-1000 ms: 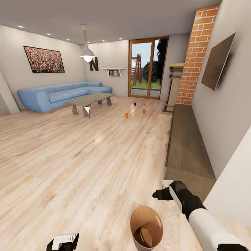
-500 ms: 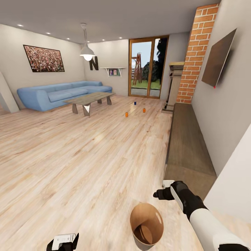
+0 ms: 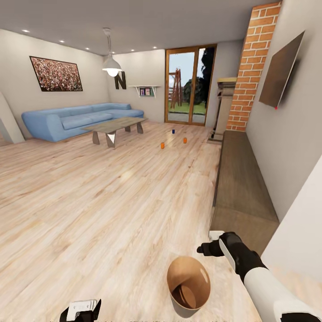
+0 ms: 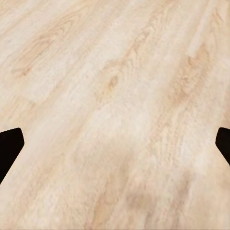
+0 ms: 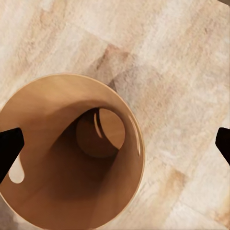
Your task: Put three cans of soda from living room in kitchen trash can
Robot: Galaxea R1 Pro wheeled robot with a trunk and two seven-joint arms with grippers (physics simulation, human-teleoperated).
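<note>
Both pincers gape open over the light wood plank floor [image 3: 112,201], the right pincer [image 5: 115,139] above the round brown-lined tapered bin [image 3: 188,283], 3 small drink cans [image 3: 172,139] far off.

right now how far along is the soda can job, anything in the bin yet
Nothing is binned yet. The trash can looks empty inside and stands on the living room floor near the right pincer. In hand: nothing; the left pincer is open over bare planks. Left to do: all three cans, two orange and one blue, sit on the floor far ahead, right of the coffee table.
</note>
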